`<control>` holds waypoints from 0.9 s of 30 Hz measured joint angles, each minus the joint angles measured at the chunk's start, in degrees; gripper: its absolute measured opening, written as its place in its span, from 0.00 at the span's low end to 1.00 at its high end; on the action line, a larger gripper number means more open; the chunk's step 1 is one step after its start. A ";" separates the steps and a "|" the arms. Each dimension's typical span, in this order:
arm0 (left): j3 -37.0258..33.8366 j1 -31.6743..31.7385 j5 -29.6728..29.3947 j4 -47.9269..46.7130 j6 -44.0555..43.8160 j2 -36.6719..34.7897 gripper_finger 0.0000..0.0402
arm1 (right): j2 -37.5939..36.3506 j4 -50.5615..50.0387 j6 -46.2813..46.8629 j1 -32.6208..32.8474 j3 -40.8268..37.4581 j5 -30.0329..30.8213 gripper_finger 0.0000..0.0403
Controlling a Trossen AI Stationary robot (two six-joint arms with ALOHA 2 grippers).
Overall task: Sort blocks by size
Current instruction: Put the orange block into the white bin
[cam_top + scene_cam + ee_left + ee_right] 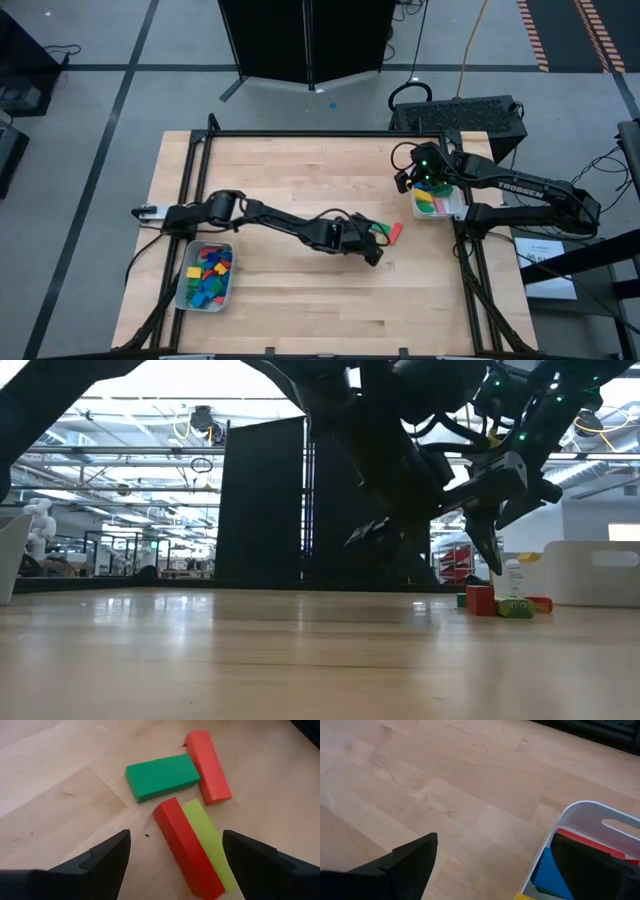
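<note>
Pale wood desk (300,300), light grain running across it. On it lie a green bar (161,776), an orange-red bar (208,766), a deeper red bar (186,847) and a yellow-green bar (210,842). Left tray (228,287), pale, shows yellow, blue, red, green blocks. Right tray (580,817), white, shows red, blue, yellow. Fingers (100,865) are black.
</note>
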 joint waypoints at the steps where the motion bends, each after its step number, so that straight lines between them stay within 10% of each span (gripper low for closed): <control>1: 0.00 0.00 -0.04 -0.32 -0.81 0.02 0.78 | 0.00 0.00 -0.17 0.00 0.00 0.00 0.94; 27: 0.29 -0.07 7.66 0.20 1.23 3.13 0.22 | 0.02 -0.06 0.05 0.02 0.00 -0.83 0.94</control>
